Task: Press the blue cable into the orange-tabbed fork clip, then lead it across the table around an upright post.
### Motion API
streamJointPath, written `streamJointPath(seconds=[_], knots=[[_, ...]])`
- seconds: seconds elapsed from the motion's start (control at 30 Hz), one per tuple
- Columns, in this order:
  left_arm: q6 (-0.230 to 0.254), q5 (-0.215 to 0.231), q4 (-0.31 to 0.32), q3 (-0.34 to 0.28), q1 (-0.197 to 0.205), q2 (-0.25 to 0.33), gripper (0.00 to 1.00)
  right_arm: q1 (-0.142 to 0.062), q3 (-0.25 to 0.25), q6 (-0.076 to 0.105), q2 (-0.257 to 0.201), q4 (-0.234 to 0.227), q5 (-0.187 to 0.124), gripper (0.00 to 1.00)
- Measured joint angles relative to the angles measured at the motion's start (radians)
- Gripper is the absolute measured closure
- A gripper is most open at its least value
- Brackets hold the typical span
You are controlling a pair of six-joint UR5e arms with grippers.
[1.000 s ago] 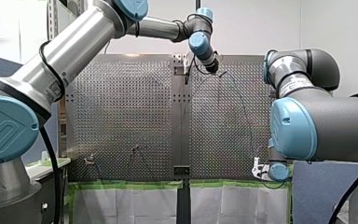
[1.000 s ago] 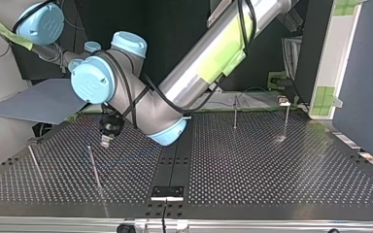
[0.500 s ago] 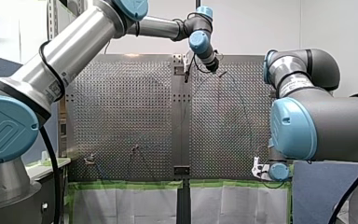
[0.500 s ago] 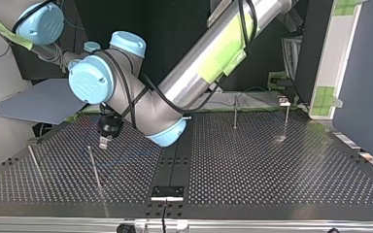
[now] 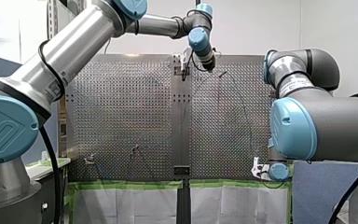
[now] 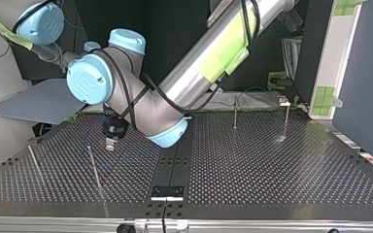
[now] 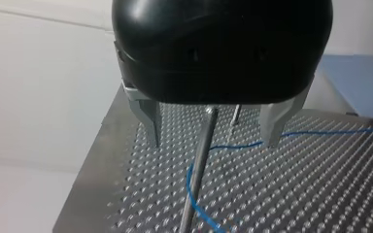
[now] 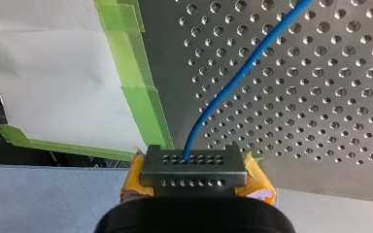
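Blue cable [image 8: 245, 70] runs straight out from my right gripper [image 8: 193, 159] in the right wrist view. Its fingers, with yellow pads [image 8: 258, 183], are clenched on the cable, which leads away over the perforated surface [image 8: 320, 97] beside green tape [image 8: 136, 73]. In the left wrist view my left gripper [image 7: 212, 141] is released, its two metal fingers [image 7: 151, 121] spread and holding nothing. One upright post [image 7: 196, 170] stands ahead, lined up with the gap between them, its long axis vertical, and a second post [image 7: 234, 115] stands beyond it. The cable comes in beside one fingertip, lies flat below the fingers and bends at the nearer post's foot, so my left arm looks the nearer one for leading it round. The top view shows that gripper hanging just right of a post in the view's left half, with four posts in all: two at left, two at far right. The front view shows two arms: my left reaches to the far middle, and my right sits low at the near right corner. I count one cable. The orange-tabbed fork clip I cannot find.
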Motion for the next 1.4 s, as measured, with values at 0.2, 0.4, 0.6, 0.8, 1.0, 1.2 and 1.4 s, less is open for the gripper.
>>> streamJointPath(seconds=[0.2,0.4,0.6,0.8,1.0,1.2,1.4], knots=[[-0.006,-0.051,-0.008,0.000,0.000,0.006,0.00,0.000,0.000,0.001,0.000,0.000,0.000,1.00],[-0.010,-0.068,-0.014,0.000,-0.002,0.006,0.00,0.000,0.000,0.001,0.000,0.000,0.000,1.00],[-0.012,-0.068,-0.014,0.000,-0.003,0.006,0.00,0.000,0.000,0.001,0.000,0.000,0.000,1.00],[-0.012,-0.067,-0.014,0.000,-0.003,0.006,0.00,0.001,0.000,0.001,0.000,0.000,0.000,1.00],[-0.014,-0.076,-0.027,-0.003,-0.008,0.009,0.00,0.002,0.000,0.000,0.000,0.000,0.000,1.00],[-0.009,-0.088,0.001,-0.047,-0.019,0.053,0.00,0.002,0.000,0.001,0.000,0.000,0.000,1.00],[-0.019,-0.033,0.066,-0.114,-0.013,0.120,0.00,0.002,0.000,-0.001,0.000,0.000,0.000,1.00]])
